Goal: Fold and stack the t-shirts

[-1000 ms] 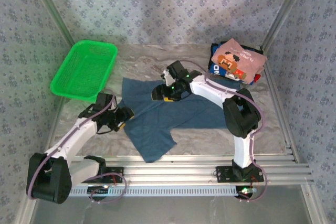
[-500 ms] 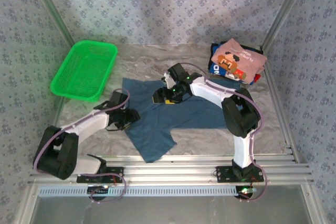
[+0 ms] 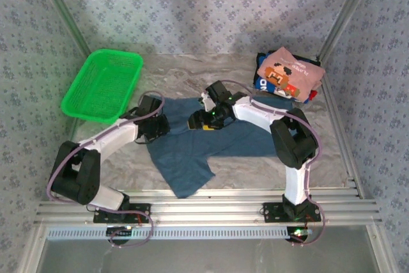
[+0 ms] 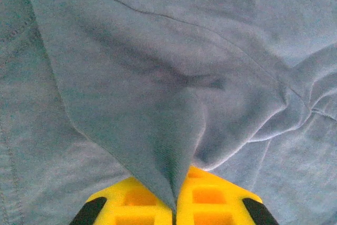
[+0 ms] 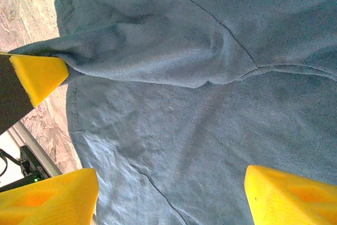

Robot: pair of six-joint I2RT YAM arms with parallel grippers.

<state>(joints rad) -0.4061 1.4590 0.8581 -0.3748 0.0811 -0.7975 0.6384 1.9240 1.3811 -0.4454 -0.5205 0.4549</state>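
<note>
A grey marbled tabletop [image 3: 243, 171], walled in pale blue flowered paper, holds a plain dusty teal-blue cloth t-shirt [image 3: 192, 151], spread and rumpled beneath 2 white robot arms. The left gripper [image 3: 155, 126] is clamped on a raised ridge of the shirt; the left wrist view shows the cloth pinched tight between its yellow fingers [image 4: 210, 198]. To its right, the right gripper [image 3: 200, 119] hangs over the shirt's middle, jaws spread wide with nothing between them.

Well beyond the right gripper, off to its right, a folded pink t-shirt with blocky red-brown print [image 3: 291, 73] sits atop a dark blue shirt with white print [image 3: 263, 84]. A green plastic mesh basket [image 3: 102, 84] stands beyond the left gripper.

The cloth looks light and limp, likely to sag and wrinkle. It is probably best taken at hems, shoulders or sleeve edges, at 2 points at once. From above, both grippers cover the cloth under them. The collar cannot be made out, and how many shirts lie under the pink one is hard to tell.
</note>
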